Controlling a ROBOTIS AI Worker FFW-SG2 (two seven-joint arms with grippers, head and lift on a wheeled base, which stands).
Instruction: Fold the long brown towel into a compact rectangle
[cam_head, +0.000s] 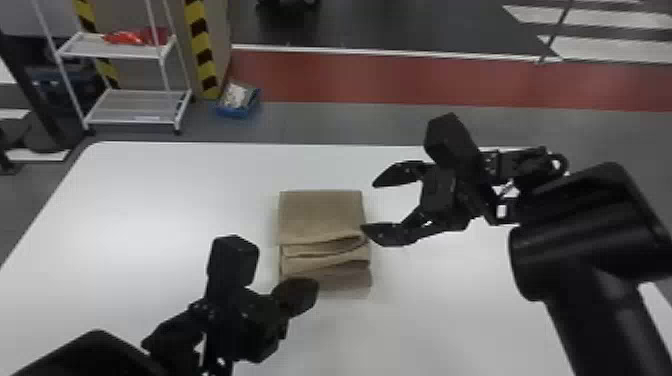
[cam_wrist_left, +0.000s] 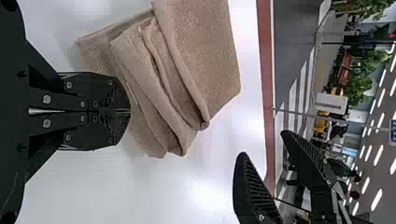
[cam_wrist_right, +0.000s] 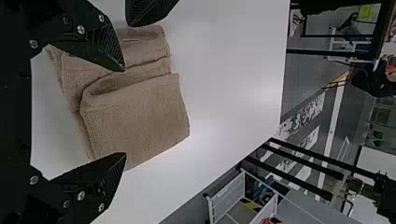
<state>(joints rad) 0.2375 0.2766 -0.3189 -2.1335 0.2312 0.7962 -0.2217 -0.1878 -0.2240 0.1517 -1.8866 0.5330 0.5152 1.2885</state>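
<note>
The brown towel (cam_head: 320, 215) lies folded into a small stack on the white table, its layered folds facing the near side. My left gripper (cam_head: 305, 295) is at the stack's near left corner; in the left wrist view the left gripper (cam_wrist_left: 130, 111) has its fingers pressed together, with the towel (cam_wrist_left: 205, 51) beyond the tips. To the right of the stack, my right gripper (cam_head: 372, 207) stands open, its nearer fingertip by the towel's right edge. From the right wrist view, the towel (cam_wrist_right: 135, 112) shows between and beyond the spread fingers of the right gripper (cam_wrist_right: 125, 112).
The white table (cam_head: 150, 200) extends around the towel on all sides. Behind it on the floor stand a white shelf cart (cam_head: 130, 105) and a small blue bin (cam_head: 239, 102). Both arms reach over the table's near part.
</note>
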